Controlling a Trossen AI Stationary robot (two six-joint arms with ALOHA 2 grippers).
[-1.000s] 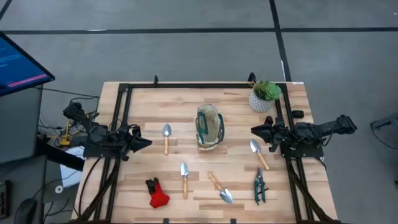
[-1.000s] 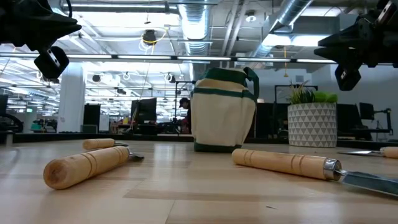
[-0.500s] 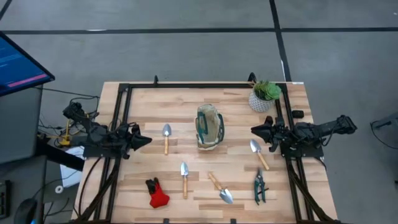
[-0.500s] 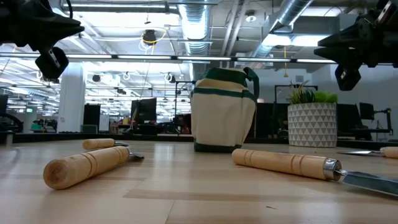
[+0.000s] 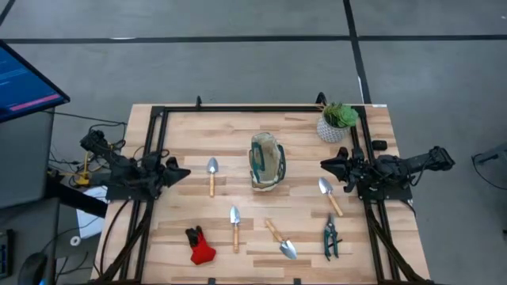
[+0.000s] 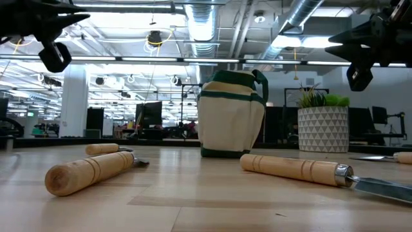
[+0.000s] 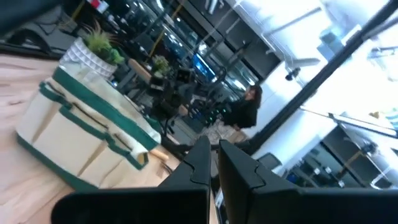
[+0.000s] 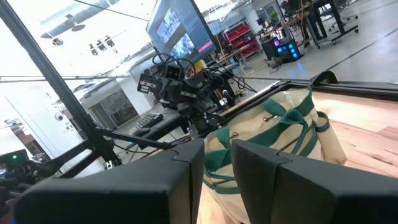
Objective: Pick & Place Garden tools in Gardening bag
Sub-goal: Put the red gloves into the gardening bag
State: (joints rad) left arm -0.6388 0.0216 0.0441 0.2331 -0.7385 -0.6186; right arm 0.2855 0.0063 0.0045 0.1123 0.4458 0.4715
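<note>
Flanking the gardening bag [image 5: 266,161], left hand [image 5: 184,172] and right hand [image 5: 323,165] hover off the tabletop [image 5: 301,131], fingers nearly closed, gripping nothing; trowels [image 5: 211,176] untouched.

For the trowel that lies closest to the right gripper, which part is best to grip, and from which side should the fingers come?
Probably the wooden handle of the trowel, near its middle, from straight above. It lies flat with bare table around it; the blade points toward the right gripper and the handle slants away toward the pruning shears. Fingers set across the handle's axis should close on its round sides; the thin blade offers less hold.
</note>
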